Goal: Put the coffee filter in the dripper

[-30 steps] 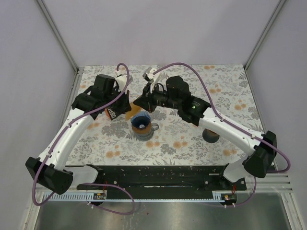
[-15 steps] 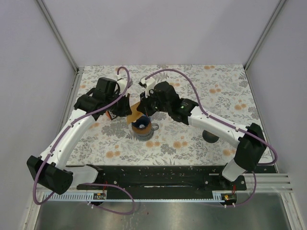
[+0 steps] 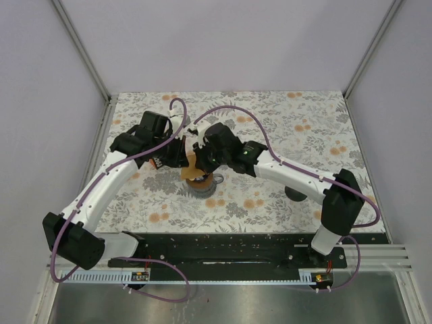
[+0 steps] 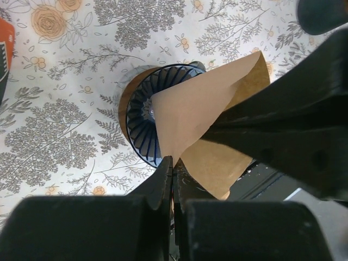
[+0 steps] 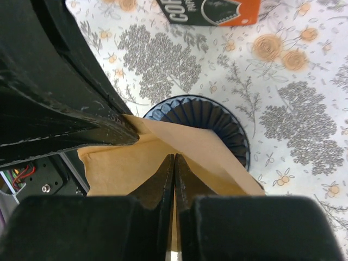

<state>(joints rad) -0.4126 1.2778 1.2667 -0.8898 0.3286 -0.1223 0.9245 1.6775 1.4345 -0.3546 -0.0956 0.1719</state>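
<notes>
Over the dripper [image 4: 138,125], left gripper [image 4: 173,163] and right gripper [image 5: 174,160] both pinch the filter [image 4: 201,109]. We judge uneven release could leave it folded or tipped out.

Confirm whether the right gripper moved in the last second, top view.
Yes. Against the dripper, which stayed put, the right gripper came down and nearer, and now hangs right over it with the coffee filter.
</notes>
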